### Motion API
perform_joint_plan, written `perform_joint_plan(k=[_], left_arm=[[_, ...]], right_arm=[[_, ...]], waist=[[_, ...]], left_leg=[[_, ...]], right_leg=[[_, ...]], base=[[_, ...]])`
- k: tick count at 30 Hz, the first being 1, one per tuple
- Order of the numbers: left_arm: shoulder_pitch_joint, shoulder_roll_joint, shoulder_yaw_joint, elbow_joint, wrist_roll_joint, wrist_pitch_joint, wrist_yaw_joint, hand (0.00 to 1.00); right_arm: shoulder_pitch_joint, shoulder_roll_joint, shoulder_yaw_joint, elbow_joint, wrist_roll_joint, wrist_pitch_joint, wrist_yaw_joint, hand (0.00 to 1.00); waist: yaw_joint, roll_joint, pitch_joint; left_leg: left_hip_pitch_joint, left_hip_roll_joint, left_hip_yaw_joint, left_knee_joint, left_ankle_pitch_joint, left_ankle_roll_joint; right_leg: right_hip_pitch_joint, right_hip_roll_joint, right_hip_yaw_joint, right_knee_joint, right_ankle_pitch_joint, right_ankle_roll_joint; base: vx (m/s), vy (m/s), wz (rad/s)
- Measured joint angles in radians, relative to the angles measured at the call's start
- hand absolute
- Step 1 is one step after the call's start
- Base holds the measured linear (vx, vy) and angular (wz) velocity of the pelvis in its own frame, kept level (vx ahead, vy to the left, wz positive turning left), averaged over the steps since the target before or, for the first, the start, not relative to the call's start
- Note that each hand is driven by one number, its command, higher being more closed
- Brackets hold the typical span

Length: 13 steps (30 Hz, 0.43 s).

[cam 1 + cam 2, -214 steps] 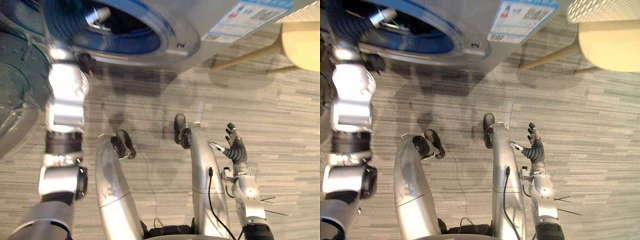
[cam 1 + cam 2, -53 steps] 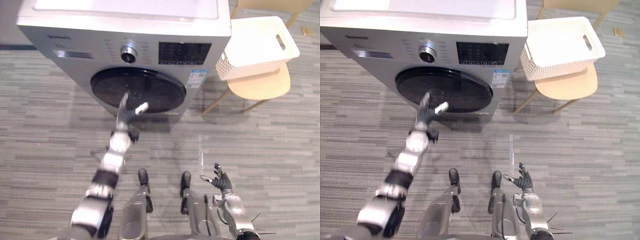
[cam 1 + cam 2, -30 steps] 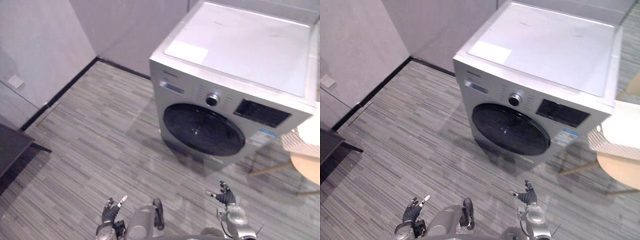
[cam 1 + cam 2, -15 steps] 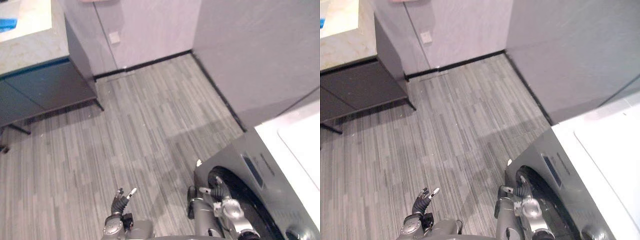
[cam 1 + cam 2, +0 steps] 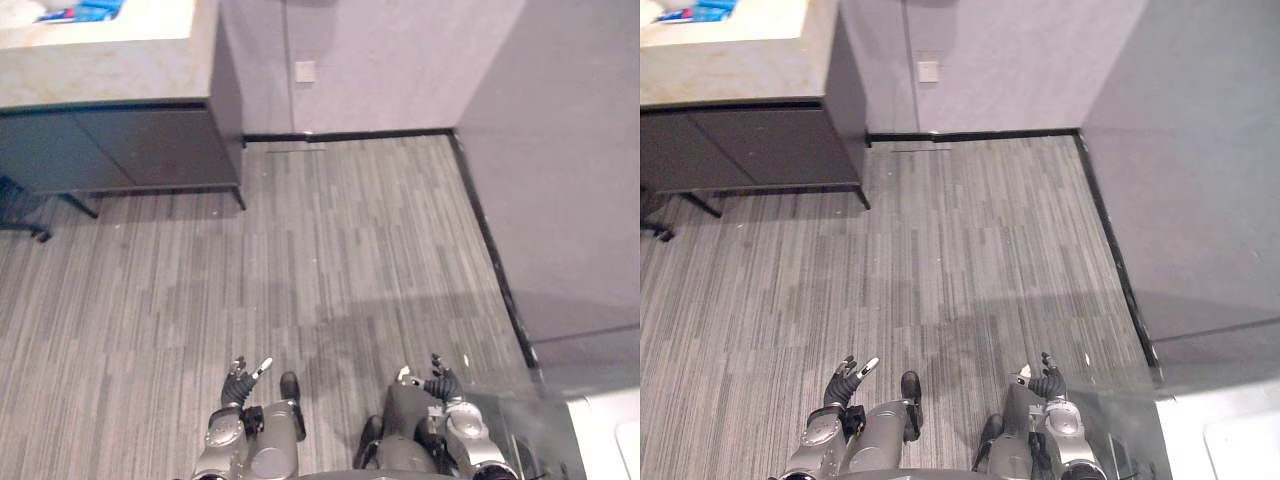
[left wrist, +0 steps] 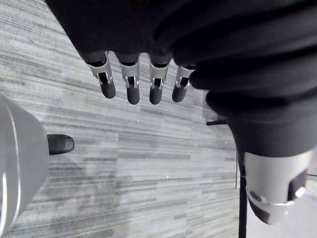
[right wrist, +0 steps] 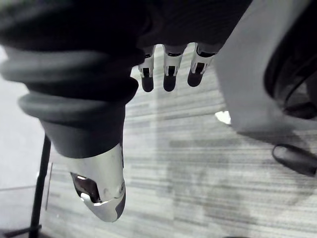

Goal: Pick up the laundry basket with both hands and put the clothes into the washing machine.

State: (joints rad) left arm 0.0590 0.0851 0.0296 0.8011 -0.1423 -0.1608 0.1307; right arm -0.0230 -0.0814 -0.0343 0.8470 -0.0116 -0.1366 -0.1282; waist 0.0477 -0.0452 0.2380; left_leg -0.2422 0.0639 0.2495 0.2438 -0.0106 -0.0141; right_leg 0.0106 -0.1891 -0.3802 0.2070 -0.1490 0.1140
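Grey plank floor (image 5: 330, 250) lay ahead, a corner of the washing machine (image 5: 1230, 440) at lower right, left hand (image 5: 238, 382) and right hand (image 5: 440, 385) low with fingers relaxed and empty, so finding the basket seemed next.

Two head views, set high and looking steeply down at the grey plank floor (image 5: 330, 260), a few centimetres apart; both take in the dark cabinet's pale surface (image 5: 730, 70) at upper left and the wall socket (image 5: 305, 71) beyond. Left wrist view, very close, looking along the left hand (image 6: 143, 59) past straight fingers (image 6: 131, 89) to the floor. Right wrist view likewise along the right hand (image 7: 99, 54), facing the same planks and the washing machine (image 7: 267, 74) beside.
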Motion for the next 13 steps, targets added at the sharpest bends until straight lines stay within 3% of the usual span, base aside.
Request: perform_joint_plan(k=[2,4,5,7,10,11,12,13], left_arm=[[0.028,-0.001,0.001,0.006,0.009,0.0,0.001,0.0],[0.044,0.005,-0.001,0.017,0.036,0.001,0.0,0.0],[0.046,0.009,-0.001,0.017,0.038,0.001,-0.001,0.0],[0.054,0.03,0.001,0.016,0.039,0.001,-0.001,0.0],[0.06,0.046,0.005,0.016,0.039,0.0,-0.006,0.0],[0.057,0.049,0.007,0.016,0.038,-0.001,-0.011,0.0],[0.056,0.053,0.006,0.018,0.039,-0.001,-0.018,0.0],[0.047,0.048,0.0,0.025,0.039,-0.002,-0.022,0.0]], right_arm=[[-0.009,0.003,0.001,-0.003,-0.01,-0.001,0.001,0.0],[-0.012,0.016,0.003,-0.013,-0.022,0.005,0.001,0.0],[-0.01,0.02,0.006,-0.012,-0.024,0.007,0.001,0.0],[-0.007,0.032,0.029,-0.009,-0.039,0.011,0.002,0.0],[-0.014,0.031,0.045,-0.009,-0.04,0.01,0.003,0.0],[-0.014,0.028,0.045,-0.008,-0.04,0.01,0.003,0.0],[-0.01,0.024,0.044,-0.007,-0.041,0.01,0.002,0.0],[-0.012,0.01,0.042,0.004,-0.041,0.011,0.003,0.0]], waist=[[-0.006,0.01,0.0],[-0.01,0.006,-0.002],[-0.011,0.004,-0.003],[-0.015,-0.012,-0.013],[-0.036,-0.013,-0.015],[-0.035,-0.013,-0.016],[-0.044,-0.016,-0.018],[-0.051,-0.004,-0.022]], left_leg=[[0.07,-0.034,0.004,-0.008,-0.051,0.037],[0.142,-0.07,0.003,-0.04,-0.078,0.047],[0.15,-0.075,0.0,-0.046,-0.08,0.051],[0.158,-0.081,-0.016,-0.069,-0.082,0.059],[0.171,-0.076,-0.064,-0.104,-0.06,0.058],[0.17,-0.073,-0.074,-0.105,-0.054,0.048],[0.168,-0.075,-0.104,-0.101,-0.048,0.036],[0.171,-0.072,-0.129,-0.106,-0.041,0.025]], right_leg=[[-0.003,-0.056,0.017,0.141,-0.049,0.021],[-0.099,-0.129,0.085,0.43,-0.042,-0.011],[-0.127,-0.136,0.106,0.477,-0.044,-0.021],[-0.187,-0.103,0.178,0.496,-0.088,-0.015],[-0.205,-0.004,0.237,0.295,-0.111,-0.002],[-0.202,0.03,0.261,0.192,-0.088,-0.017],[-0.174,0.05,0.279,0.131,0.013,-0.045],[-0.153,0.054,0.253,0.109,0.032,-0.05]], base=[[0.05,0.088,-0.01],[0.02,0.101,0.01],[0.03,0.075,0.13],[0.04,0.019,0.2],[0.06,-0.052,0.35],[0.08,-0.107,0.61],[0.12,-0.143,0.78],[0.09,-0.099,0.64]])
